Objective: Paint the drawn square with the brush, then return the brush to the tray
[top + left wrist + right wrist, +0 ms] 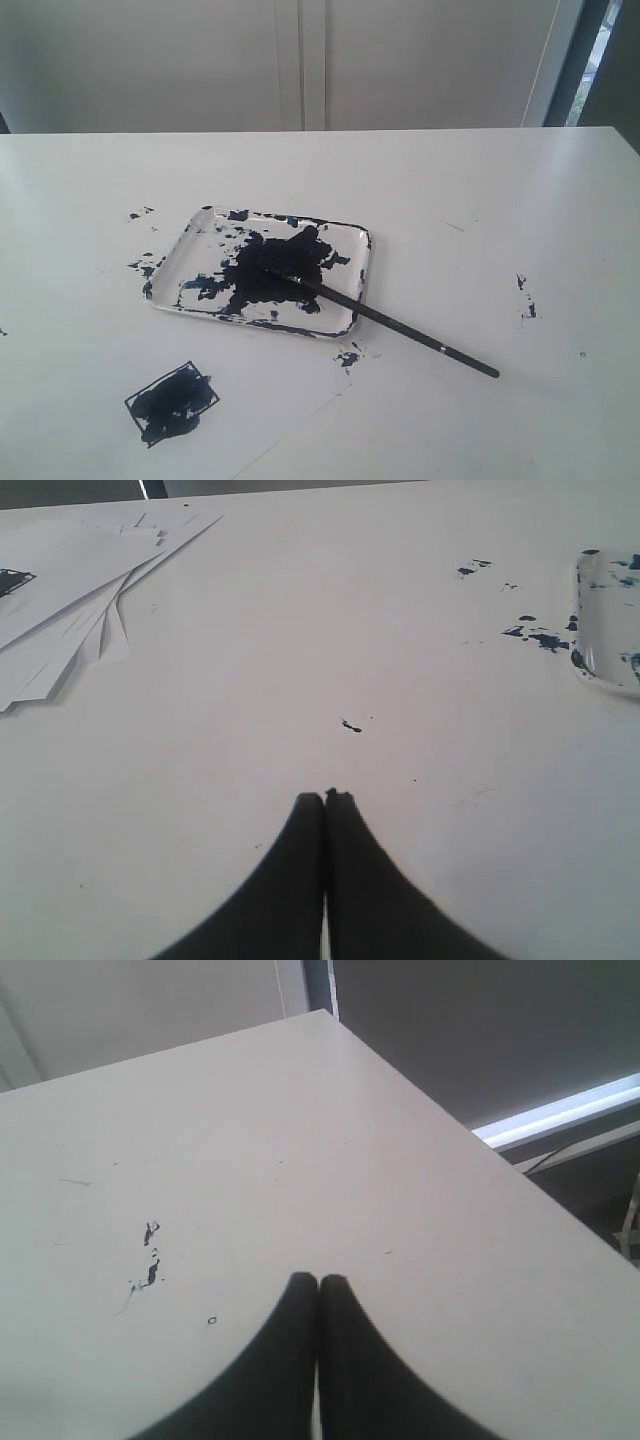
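lying with its tip lost in the dark blotch (270, 265), the brush (380, 318) is seen in the tray (185, 262), handle overhanging the rim onto the surface (480, 220). the drawn square (172, 402) is smeared dark nearby. the left pincer (324, 798) and right pincer (318, 1280) are pressed together, empty.

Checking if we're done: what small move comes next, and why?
Probably none: the drawn square is filled dark, the brush lies tip in the tray, handle out on the table, and the left fingers and right fingers are shut, empty.
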Robot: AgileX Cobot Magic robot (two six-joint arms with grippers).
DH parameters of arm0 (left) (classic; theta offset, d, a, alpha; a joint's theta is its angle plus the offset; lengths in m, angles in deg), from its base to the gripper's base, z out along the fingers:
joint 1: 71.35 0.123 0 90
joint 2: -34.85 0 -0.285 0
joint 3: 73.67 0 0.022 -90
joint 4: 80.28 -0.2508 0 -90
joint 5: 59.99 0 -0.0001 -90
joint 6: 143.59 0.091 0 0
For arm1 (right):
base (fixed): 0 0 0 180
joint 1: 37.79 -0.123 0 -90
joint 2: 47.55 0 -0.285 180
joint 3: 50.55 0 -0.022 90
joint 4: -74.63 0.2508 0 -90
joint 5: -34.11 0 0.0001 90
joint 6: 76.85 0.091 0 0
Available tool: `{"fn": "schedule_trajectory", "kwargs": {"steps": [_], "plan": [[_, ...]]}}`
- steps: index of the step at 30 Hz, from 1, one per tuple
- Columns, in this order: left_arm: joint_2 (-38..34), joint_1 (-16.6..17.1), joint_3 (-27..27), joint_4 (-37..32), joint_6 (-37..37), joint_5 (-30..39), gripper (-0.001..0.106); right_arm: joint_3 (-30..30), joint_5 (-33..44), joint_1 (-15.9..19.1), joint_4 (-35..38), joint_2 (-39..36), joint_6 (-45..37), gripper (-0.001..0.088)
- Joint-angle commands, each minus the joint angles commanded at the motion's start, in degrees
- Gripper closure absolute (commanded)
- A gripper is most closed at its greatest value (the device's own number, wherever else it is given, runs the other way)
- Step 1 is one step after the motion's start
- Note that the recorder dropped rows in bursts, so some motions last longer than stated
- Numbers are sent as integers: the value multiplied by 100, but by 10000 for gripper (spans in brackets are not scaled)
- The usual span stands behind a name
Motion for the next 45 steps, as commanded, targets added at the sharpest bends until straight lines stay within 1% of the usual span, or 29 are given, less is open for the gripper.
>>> {"fn": "schedule_trajectory", "kwargs": {"steps": [1, 2, 3, 4, 6, 7, 12, 15, 17, 18, 21, 45], "plan": [[0, 0, 0, 0, 0, 0, 1050, 0, -40, 0, 135, 0, -200, 868], [0, 0, 0, 0, 0, 0, 1050, 0, -187, 0, 601, 0, -927, 868], [0, 0, 0, 0, 0, 0, 1050, 0, -275, 0, 957, 0, -1462, 868], [0, 0, 0, 0, 0, 0, 1050, 0, -380, 0, 1715, 0, -2608, 868], [0, 0, 0, 0, 0, 0, 1050, 0, -405, 0, 2418, 0, -3695, 868], [0, 0, 0, 0, 0, 0, 1050, 0, -417, 0, 2443, 0, -3789, 868], [0, 0, 0, 0, 0, 0, 1050, 251, -584, 0, 2433, 0, -3693, 868], [0, 0, 0, -11, 0, 0, 1050, 251, -740, 0, 2361, 0, -3434, 868], [0, 0, 0, -11, 0, 0, 1050, 251, -740, 0, 2147, 0, -3179, 868], [0, 0, 0, -11, 0, 0, 1050, 251, -740, 0, 2116, 0, -3004, 868], [0, 0, 0, -11, 0, 0, 1050, 251, -740, 0, 2116, 0, -2823, 868], [0, 0, 0, -11, 0, 0, 1050, 251, -740, 0, 2147, 0, -2825, 868]]}}
